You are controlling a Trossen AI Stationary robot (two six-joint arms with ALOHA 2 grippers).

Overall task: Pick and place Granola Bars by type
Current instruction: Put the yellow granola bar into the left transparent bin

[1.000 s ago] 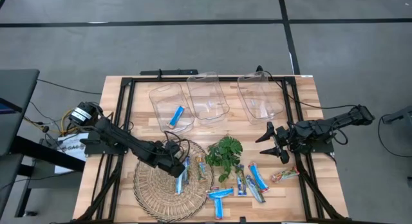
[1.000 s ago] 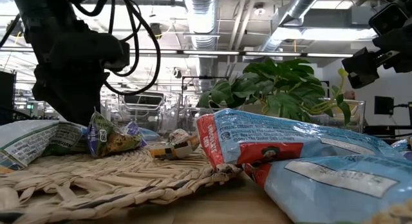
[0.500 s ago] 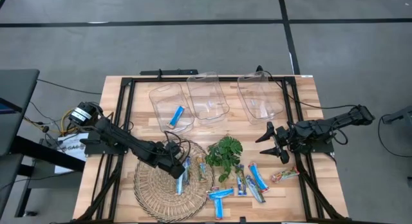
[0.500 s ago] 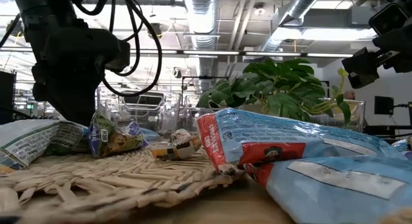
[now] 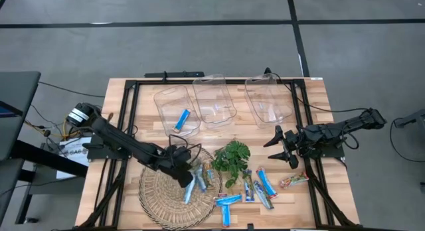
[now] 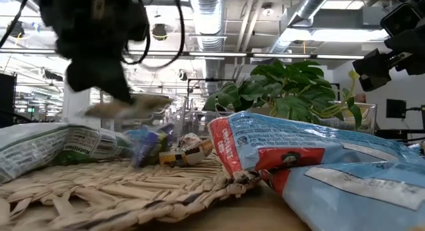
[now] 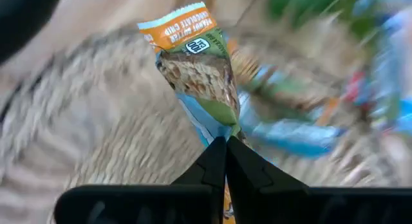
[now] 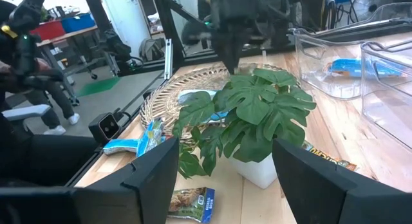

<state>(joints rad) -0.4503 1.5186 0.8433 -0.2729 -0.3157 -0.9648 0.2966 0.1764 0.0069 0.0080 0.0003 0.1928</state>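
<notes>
My left gripper (image 7: 225, 147) hangs over the right part of the round wicker mat (image 5: 159, 194), shut on a green-and-orange granola bar (image 7: 199, 76). In the low view that bar (image 6: 129, 106) hangs blurred above the mat. More granola bars lie on the mat (image 5: 188, 191) and on the wood to its right (image 5: 227, 199), mostly blue, with one tan bar (image 5: 292, 181). One blue bar (image 5: 182, 118) lies in the left clear bin. My right gripper (image 5: 282, 146) waits open at the table's right, beyond the plant. My left gripper pinches one end of the bar's wrapper (image 7: 222, 129) between its two fingertips. The fingers slant down from the table's left and lie along the bar. The bar sticks out past the fingertips, its orange end (image 7: 177, 24) farthest away, lifted clear of the mat.
Three clear bins (image 5: 216, 101) stand in a row at the table's far side. A potted green plant (image 5: 231, 158) stands between the mat and my right gripper. A black frame (image 5: 129, 125) runs around the table. A large blue bar (image 6: 299, 148) lies close to the low camera.
My left gripper has risen and tipped over the mat, taking the green-and-orange bar with it. The bar lay on the mat before and now hangs clear above it. A neighbouring bar stays on the mat.
</notes>
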